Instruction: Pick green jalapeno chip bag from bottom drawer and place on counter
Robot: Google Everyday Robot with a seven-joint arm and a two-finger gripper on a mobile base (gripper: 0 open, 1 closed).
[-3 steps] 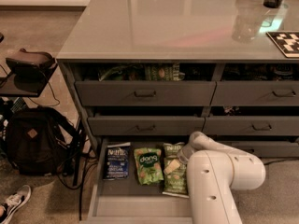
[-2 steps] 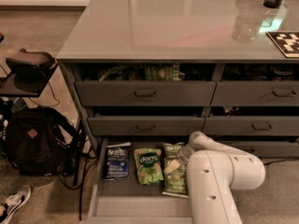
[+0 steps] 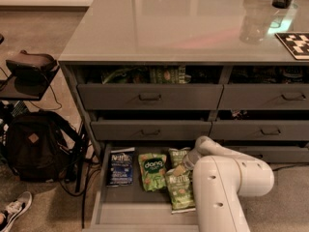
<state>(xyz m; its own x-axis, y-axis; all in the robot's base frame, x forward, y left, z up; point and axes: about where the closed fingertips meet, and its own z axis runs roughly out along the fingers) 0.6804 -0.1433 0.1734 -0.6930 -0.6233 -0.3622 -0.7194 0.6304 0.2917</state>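
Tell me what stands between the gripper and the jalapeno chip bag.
Nothing visible. The gripper, at the arm's tip inside the bottom drawer, is right at the top edge of the green jalapeno chip bag; the dang bag lies aside.

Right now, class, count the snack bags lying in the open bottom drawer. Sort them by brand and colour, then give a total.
Dark blue Kettle bag: 1
Bright green dang bag: 1
Green Kettle bags: 2
Total: 4 bags in the bottom drawer
The pincer is down in the drawer, at the two green Kettle bags.
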